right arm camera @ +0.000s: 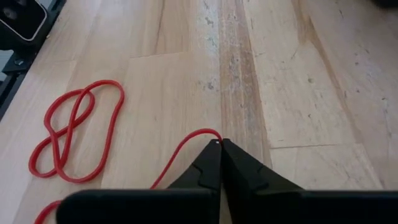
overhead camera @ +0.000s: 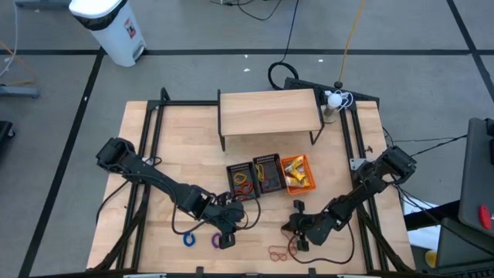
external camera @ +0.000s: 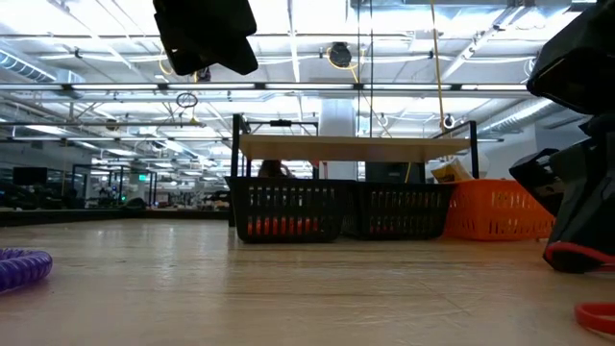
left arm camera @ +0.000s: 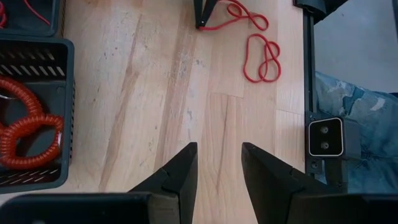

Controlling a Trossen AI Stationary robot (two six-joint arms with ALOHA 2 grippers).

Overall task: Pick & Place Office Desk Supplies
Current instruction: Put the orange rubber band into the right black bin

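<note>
the right end effector is clamped on a red elastic loop lying on the surface at about 5 o'clock, a second red loop just beside it. the left end effector, fingers slightly apart and empty, hovers at 6 o'clock near a blue ring and purple ring.

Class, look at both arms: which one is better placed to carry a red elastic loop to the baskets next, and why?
The right. The right gripper is shut on a red elastic loop on the table. The left gripper is open and empty, farther from the loops.
</note>
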